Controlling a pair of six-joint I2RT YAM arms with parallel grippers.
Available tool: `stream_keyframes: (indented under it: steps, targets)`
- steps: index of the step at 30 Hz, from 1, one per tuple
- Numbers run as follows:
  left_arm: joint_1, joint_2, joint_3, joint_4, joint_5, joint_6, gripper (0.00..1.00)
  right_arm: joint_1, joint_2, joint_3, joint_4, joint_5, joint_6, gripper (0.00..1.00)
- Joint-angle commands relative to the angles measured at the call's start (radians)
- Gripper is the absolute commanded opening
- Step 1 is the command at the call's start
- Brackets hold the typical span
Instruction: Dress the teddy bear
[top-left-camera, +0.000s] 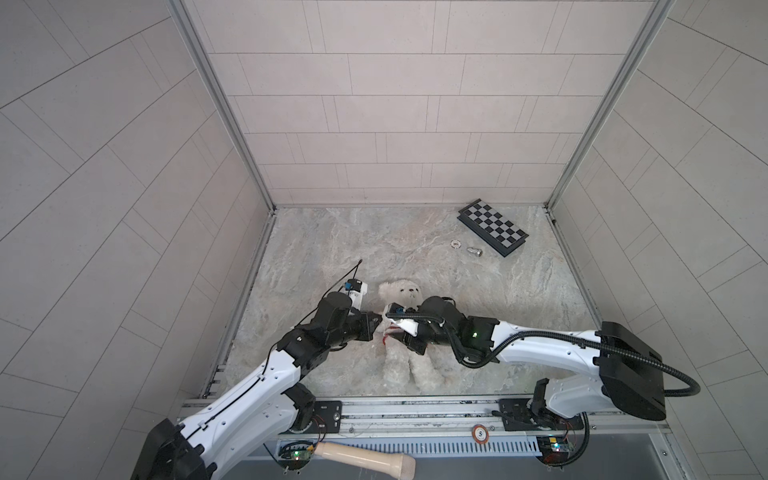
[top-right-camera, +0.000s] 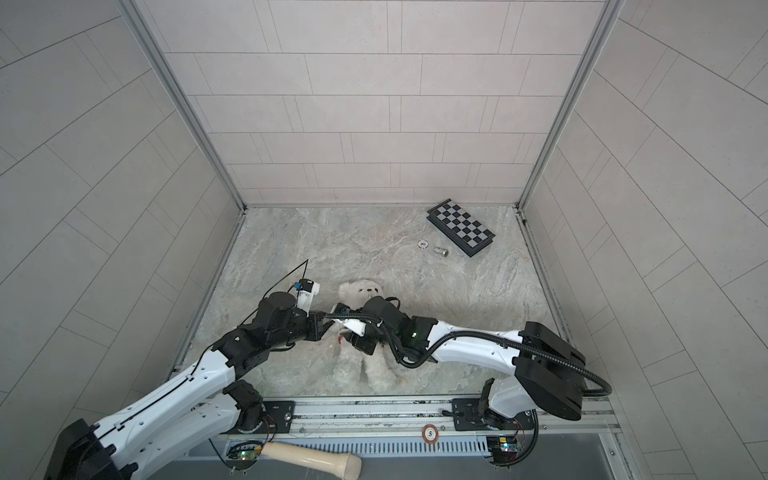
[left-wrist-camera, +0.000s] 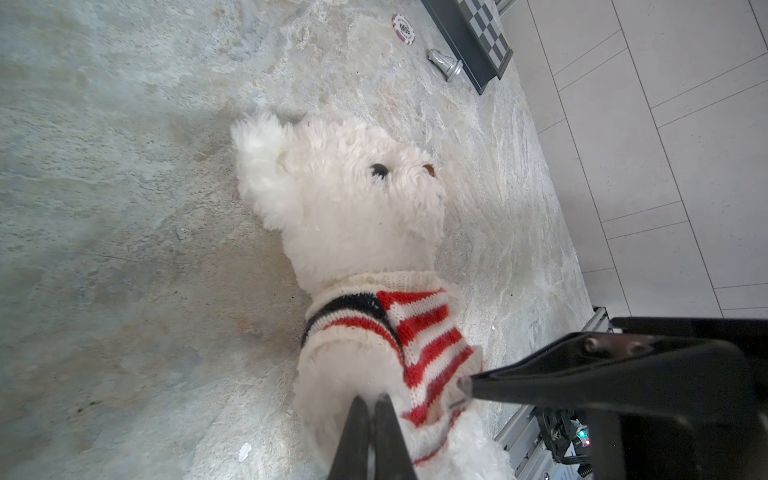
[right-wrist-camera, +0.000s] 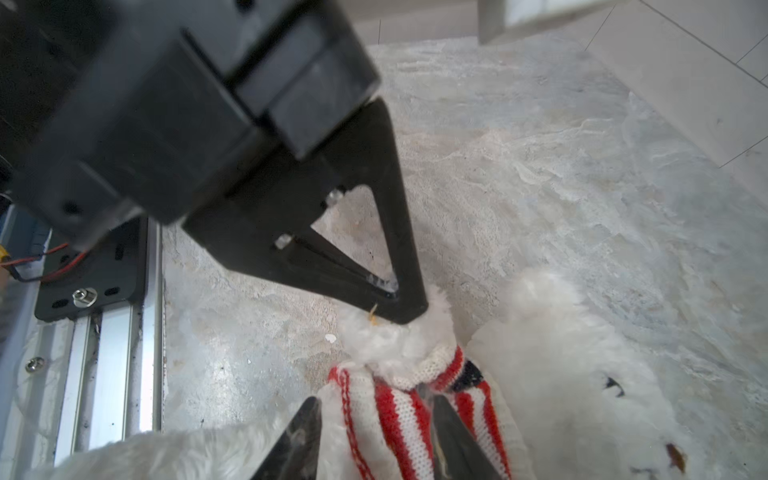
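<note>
One teddy bear (left-wrist-camera: 345, 199): fluffy white, dark eyes. One sweater (left-wrist-camera: 419, 332) on it: red and white stripes, dark navy band at the shoulder, cream ribbed collar. One counter (top-left-camera: 374, 249): marbled grey and beige. One chessboard (top-left-camera: 493, 226), far right: black frame, black and silver-grey checks. One poker chip (top-left-camera: 456, 243): white, maroon edge marks. One chess piece (top-left-camera: 474, 251): silver. Two arms (top-left-camera: 249, 386): white shells, black joints.

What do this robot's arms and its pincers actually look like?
The left arm and right arm have smooth white shells with chunky black joints. A ribbed black hose loops along the right, which shows a green light; a thin black wire trails the left. The left gripper and right gripper each have two slim, black, pointed fingers.
</note>
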Motion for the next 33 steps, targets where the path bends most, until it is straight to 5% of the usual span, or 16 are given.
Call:
stream_keyframes:
  steps: [1, 11, 20, 33]
  targets:
    - [0.007, -0.005, 0.002, 0.037, 0.003, -0.005, 0.00, 0.010, 0.015, 0.032, -0.056, 0.007, -0.079, 0.44]
    - [0.007, 0.003, 0.005, 0.042, 0.006, -0.009, 0.00, 0.011, 0.055, 0.034, -0.058, 0.046, -0.115, 0.31]
    - [0.007, -0.006, 0.000, 0.038, -0.004, -0.012, 0.00, 0.011, 0.003, -0.008, -0.032, 0.089, -0.126, 0.00]
    - [0.007, -0.035, -0.009, 0.034, -0.063, -0.029, 0.00, 0.046, -0.088, -0.099, -0.114, 0.065, -0.155, 0.00]
